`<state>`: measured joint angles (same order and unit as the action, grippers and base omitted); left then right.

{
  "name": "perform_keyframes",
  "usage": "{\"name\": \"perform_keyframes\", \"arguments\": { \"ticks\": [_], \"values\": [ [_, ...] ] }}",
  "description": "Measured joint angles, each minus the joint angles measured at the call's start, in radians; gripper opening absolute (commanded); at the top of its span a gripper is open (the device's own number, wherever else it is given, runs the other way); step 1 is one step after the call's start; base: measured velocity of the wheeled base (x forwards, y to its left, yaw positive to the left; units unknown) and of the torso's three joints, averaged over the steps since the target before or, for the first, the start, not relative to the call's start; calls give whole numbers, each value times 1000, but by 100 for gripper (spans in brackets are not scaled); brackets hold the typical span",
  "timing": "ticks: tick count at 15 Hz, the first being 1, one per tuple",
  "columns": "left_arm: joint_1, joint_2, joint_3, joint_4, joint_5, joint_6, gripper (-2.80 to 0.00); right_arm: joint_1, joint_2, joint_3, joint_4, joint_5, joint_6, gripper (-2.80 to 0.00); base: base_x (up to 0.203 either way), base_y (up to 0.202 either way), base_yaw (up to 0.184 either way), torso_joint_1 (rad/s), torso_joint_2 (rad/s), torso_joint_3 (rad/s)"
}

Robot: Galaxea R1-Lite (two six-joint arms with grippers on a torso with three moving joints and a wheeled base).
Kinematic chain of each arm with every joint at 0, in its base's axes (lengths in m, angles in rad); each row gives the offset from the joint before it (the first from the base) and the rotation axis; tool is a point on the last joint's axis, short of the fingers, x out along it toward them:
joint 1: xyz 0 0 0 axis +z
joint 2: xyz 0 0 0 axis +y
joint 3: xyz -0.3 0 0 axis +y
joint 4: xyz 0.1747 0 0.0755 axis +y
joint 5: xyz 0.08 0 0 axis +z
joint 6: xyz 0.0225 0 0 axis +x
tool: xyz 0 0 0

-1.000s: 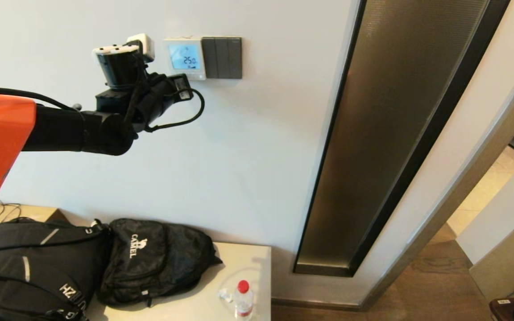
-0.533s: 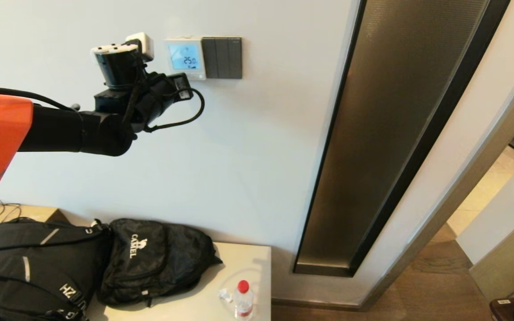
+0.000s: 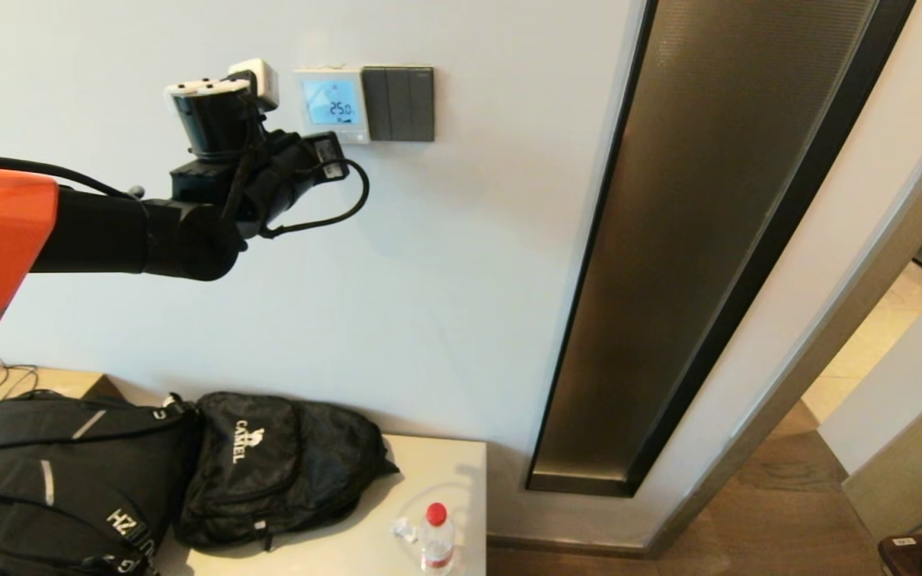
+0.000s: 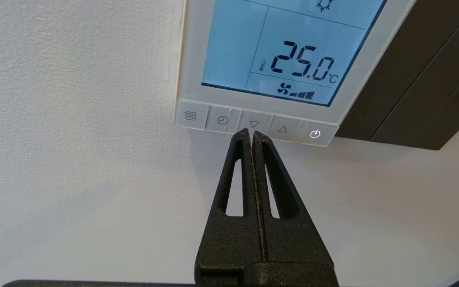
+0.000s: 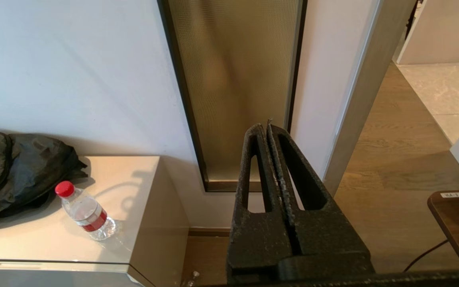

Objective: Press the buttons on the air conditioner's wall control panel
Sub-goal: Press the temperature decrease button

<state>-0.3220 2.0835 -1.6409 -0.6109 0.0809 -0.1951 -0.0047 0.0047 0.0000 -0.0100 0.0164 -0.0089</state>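
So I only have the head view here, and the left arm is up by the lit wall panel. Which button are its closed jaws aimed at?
Observer: In the left wrist view, the left gripper has its tips at the lower edge of the down-arrow button.
Operator: What does the screen read?
Observer: The air conditioner's wall control panel shows 25.0 °C, with a fan icon below.
Operator: And the right arm?
Observer: The right gripper hangs shut, low, facing the gold panel.
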Motion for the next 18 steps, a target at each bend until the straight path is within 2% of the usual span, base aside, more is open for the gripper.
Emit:
{"name": "perform_keyframes", "arguments": {
  "ticks": [13,18],
  "values": [
    [-4,62,-84,26,0,-1,-280,0,0,0,0,0,0,-280,0,0,0,0,0,0],
    [-3,40,-35,-1,0,-8,-280,0,0,0,0,0,0,-280,0,0,0,0,0,0]
  ]
}}
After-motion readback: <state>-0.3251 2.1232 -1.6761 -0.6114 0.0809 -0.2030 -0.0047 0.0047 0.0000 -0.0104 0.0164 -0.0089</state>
